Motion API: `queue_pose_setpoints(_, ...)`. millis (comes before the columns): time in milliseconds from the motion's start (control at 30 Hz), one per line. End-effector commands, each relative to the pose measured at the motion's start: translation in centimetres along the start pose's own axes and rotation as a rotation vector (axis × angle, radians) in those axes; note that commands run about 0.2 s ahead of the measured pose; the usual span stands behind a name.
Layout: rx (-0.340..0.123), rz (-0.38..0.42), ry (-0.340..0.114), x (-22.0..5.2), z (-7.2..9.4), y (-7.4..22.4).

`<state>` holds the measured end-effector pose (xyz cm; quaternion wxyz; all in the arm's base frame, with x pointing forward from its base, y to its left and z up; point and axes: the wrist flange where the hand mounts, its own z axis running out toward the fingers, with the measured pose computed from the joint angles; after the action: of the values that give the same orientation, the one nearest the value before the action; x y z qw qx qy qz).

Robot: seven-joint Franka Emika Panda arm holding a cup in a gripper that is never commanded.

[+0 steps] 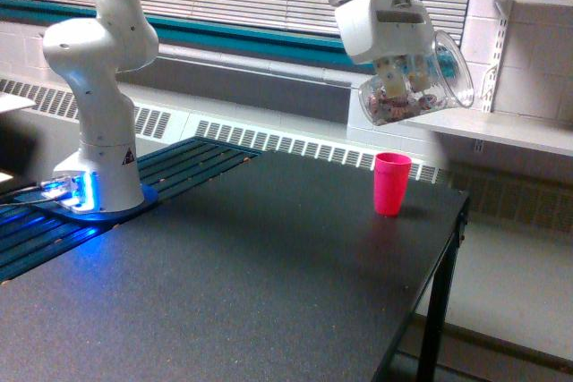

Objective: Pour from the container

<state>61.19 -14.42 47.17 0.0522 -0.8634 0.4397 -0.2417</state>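
The white robot hand [407, 73] grips the clear plastic cup [417, 85], tipped sideways, small brownish bits heaped low inside. An opaque pink cup [391, 183] stands below on the dark table [224, 284]; its inside is hidden.

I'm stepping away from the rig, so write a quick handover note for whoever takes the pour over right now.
Gripper: shut on the clear plastic cup, held in the air and tipped almost on its side, rim toward the exterior view's right.
Small multicoloured bits lie along the cup's low side, still inside.
Pink cup stands upright on the black table, below the held cup.
Done: cup lifted and tilted.
Left: nothing visibly falling; finish the pour.
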Motion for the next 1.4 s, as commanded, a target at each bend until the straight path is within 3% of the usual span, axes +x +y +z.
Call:
queue_pose_setpoints(33,-0.017,0.013,-0.002,0.2,0.8,1.1)
queue_pose_setpoints(567,0.014,-0.072,-0.002,-3.9,0.2,-1.1)
queue_pose_setpoints(867,0.023,-0.189,-0.013,-8.9,0.1,-3.7)
queue_pose_setpoints(1400,0.104,-0.436,-0.065,-20.1,-0.9,-8.9)
